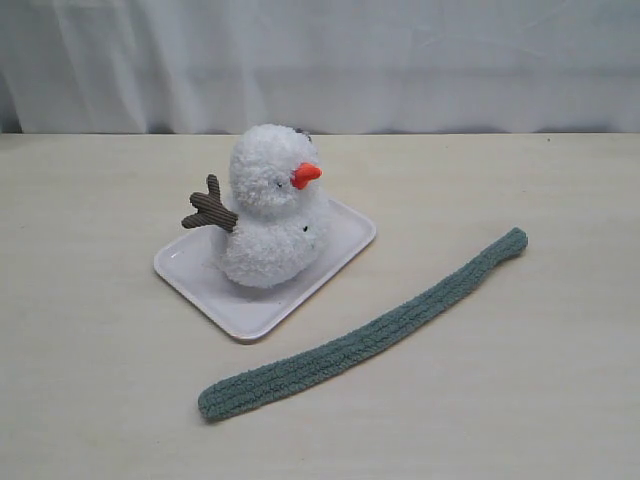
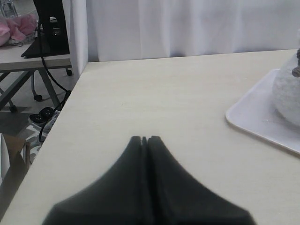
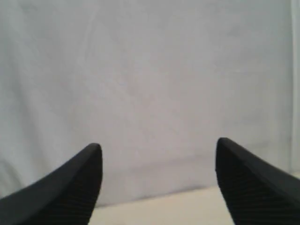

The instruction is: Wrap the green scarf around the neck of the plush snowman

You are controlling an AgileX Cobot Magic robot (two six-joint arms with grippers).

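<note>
The left gripper (image 2: 144, 139) is found shut tight and empty over the desk (image 1: 100, 380); the right gripper (image 3: 158, 143) is spread wide, empty. The green scarf (image 1: 365, 335) is laid diagonally on the near desk. Behind it, clear of it, the plush snowman (image 1: 268, 215) is seated upright on a white tray (image 1: 200, 275). A white curtain (image 1: 320, 60) is hung beyond.

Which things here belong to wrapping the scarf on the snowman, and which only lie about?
Belong to the job: long ribbed sage-green knit scarf; fluffy white plush snowman with orange cone nose.
Only lying about: white rectangular tray under the snowman; white curtain behind.
</note>
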